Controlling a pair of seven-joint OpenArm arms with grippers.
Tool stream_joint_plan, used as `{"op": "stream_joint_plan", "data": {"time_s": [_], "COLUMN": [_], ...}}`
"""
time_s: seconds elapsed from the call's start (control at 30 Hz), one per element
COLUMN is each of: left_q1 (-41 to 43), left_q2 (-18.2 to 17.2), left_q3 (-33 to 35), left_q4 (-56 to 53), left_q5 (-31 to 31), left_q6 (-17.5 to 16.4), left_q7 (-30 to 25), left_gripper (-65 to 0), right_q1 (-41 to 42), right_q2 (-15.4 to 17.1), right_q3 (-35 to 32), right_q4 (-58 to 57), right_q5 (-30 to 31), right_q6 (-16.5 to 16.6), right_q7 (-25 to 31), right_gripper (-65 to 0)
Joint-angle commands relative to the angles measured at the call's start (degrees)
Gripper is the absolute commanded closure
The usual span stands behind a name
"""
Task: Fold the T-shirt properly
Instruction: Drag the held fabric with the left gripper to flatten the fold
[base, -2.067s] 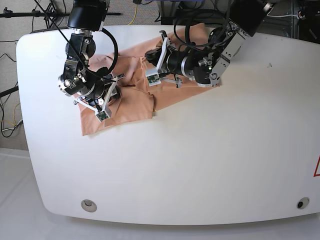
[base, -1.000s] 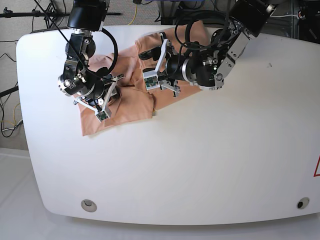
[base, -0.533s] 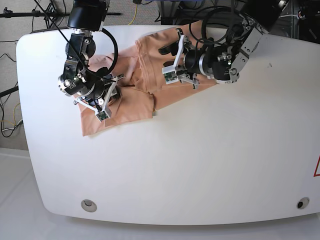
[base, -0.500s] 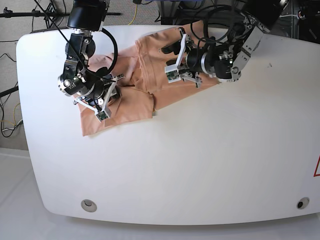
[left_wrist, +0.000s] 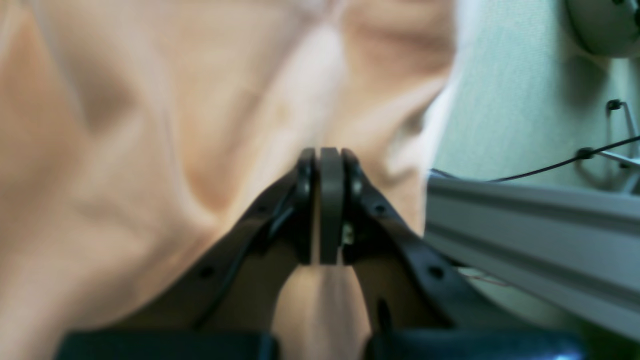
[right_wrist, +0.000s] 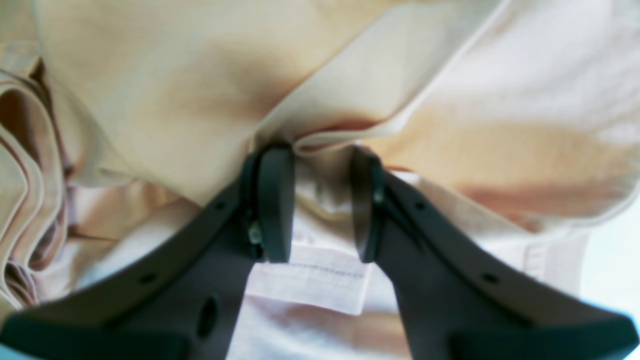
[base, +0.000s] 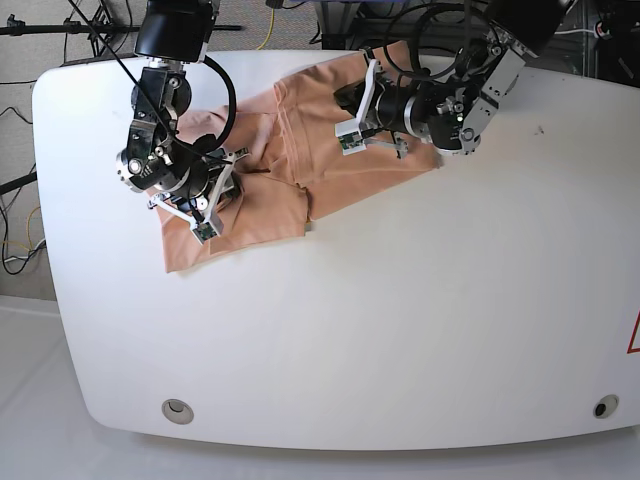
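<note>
The salmon-pink T-shirt lies crumpled at the table's back left. My left gripper is over its back right part. In the left wrist view its jaws are pressed together on a pinch of the blurred T-shirt. My right gripper rests on the shirt's left part. In the right wrist view the right gripper has its jaws narrowly apart, with a fold of the T-shirt caught between the tips. A white label shows below them. No yellow-orange print is visible.
The white table stretches to the front and right of the shirt. Two round fittings sit near its front corners. Cables and stands crowd the back edge. A grey metal rail shows right of the left gripper.
My left gripper has moved right and toward the back edge, drawing the shirt's back part with it and spreading it. The right arm has not moved.
</note>
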Motion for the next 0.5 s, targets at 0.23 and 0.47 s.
{"op": "stream_joint_plan", "data": {"time_s": [0.23,0.47], "left_q1": [-2.0,-2.0], "left_q2": [-0.2,0.0], "left_q3": [-0.1,-0.1], "left_q4": [-6.3,-6.5], "left_q5": [4.9,10.1], "left_q6": [-0.2,-0.3], "left_q7": [0.0,0.0], "left_gripper": [0.0,0.0], "right_q1": [0.8,0.9], "right_q2": [0.3,0.3], "right_q3": [0.0,0.0], "right_q4": [0.7,0.7], "right_q5": [0.2,0.1], "right_q6": [0.3,0.3], "right_q7": [0.5,0.5], "right_gripper": [-18.8,-18.8]}}
